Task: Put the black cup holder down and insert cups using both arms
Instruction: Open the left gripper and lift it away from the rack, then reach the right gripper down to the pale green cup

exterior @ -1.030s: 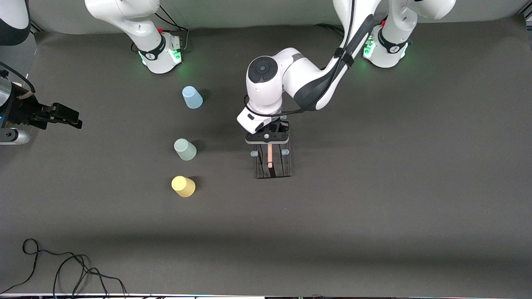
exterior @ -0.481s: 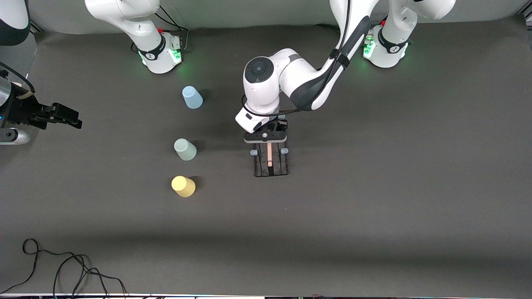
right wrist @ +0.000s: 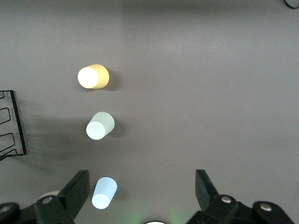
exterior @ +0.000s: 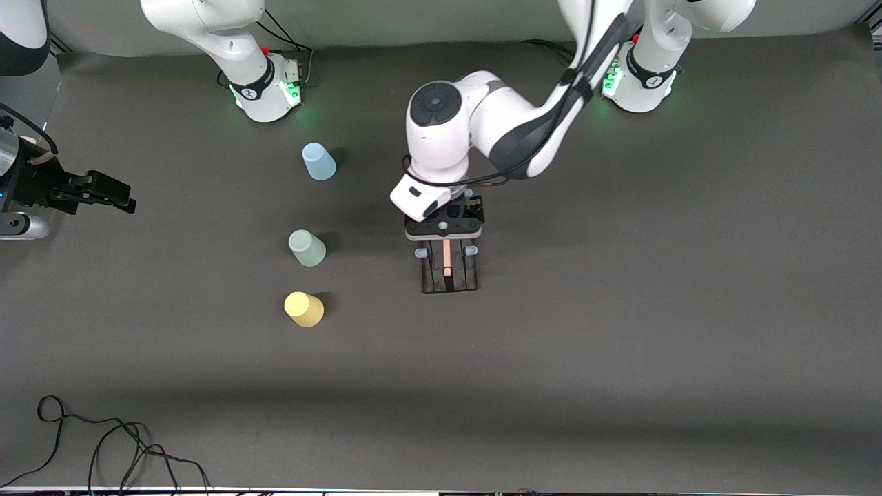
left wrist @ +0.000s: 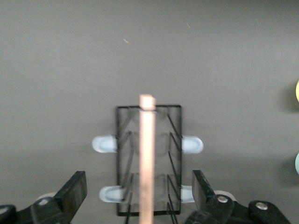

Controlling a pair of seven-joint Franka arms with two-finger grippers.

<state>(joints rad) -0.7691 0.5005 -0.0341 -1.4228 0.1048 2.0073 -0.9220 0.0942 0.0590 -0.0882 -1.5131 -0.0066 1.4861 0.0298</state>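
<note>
The table (exterior: 620, 331) is covered by a dark mat. The left gripper (left wrist: 140, 198) is held over the holder (exterior: 449, 265), fingers (left wrist: 74, 193) spread either side of the rod (left wrist: 146, 154), not touching. The right gripper (right wrist: 140, 193) is parked open at the table's right-arm end. The blue cup (exterior: 318, 161), green cup (exterior: 306, 248) and yellow cup (exterior: 304, 308) are lined up upside down beside the holder, toward the right arm's end.

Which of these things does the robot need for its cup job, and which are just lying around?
For the job:
- black cup holder, standing on the table
- light blue cup
- pale green cup
- yellow cup
- left pincer, open over the holder
- right pincer, open, waiting above the cups

Just lying about:
- black cable near the table's front edge
</note>
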